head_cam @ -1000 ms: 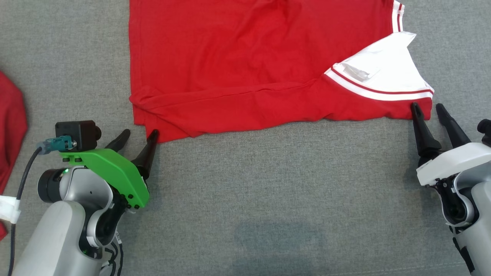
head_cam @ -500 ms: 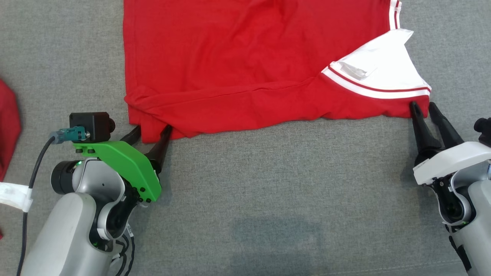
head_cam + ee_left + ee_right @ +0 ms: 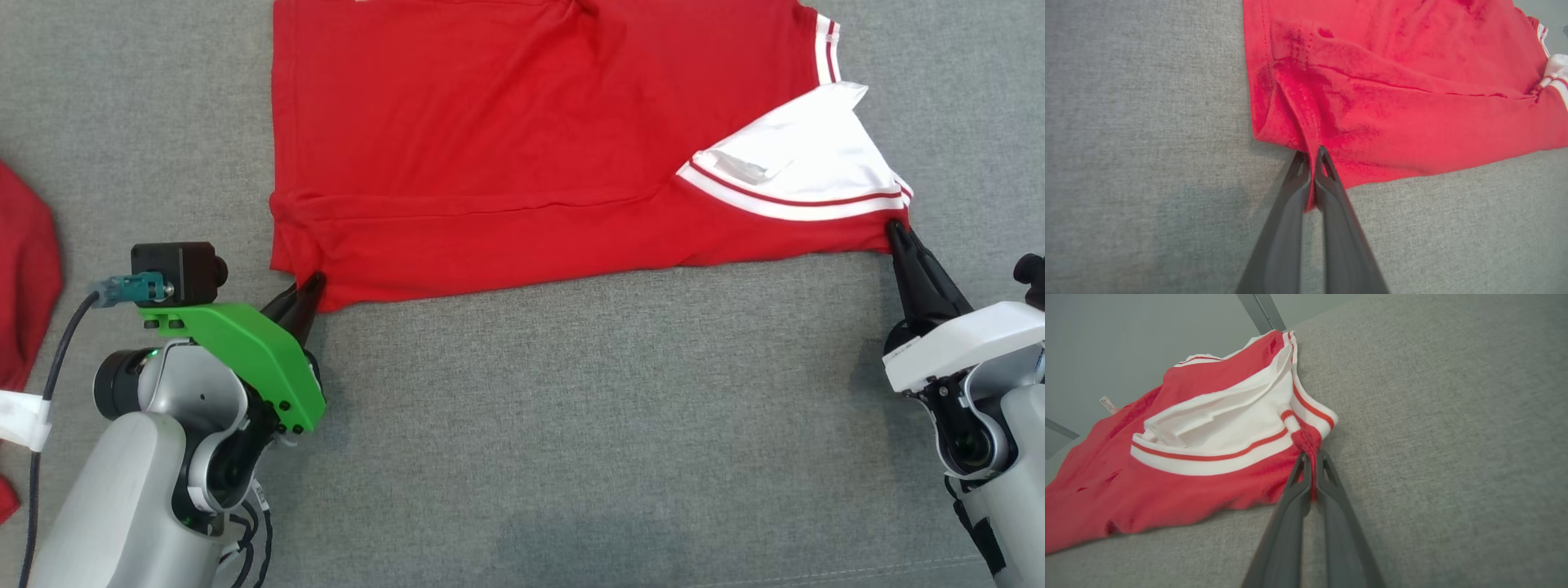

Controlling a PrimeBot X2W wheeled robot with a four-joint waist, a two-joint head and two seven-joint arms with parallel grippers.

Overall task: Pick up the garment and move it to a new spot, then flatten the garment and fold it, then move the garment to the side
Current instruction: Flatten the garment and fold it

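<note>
You had the red garment (image 3: 506,155) lying spread on the grey fabric surface (image 3: 571,408). Its near edge ran straighter than a second earlier, when it sagged in a bunched fold at the near left corner. The left gripper (image 3: 306,290), which had stood spread just short of that corner, was now clenched on it. The right gripper (image 3: 898,233), likewise wide a second before, was pinched shut on the garment's near right corner, just below the white striped trim (image 3: 800,163). With both near corners held, I judged you ready to lift or draw that edge for flattening or a fold. The garment's far edge was cut off at the top of the head view. A second red cloth (image 3: 24,278), well left of the garment, was cut off too. How many layers each pinch held, I could not tell.
</note>
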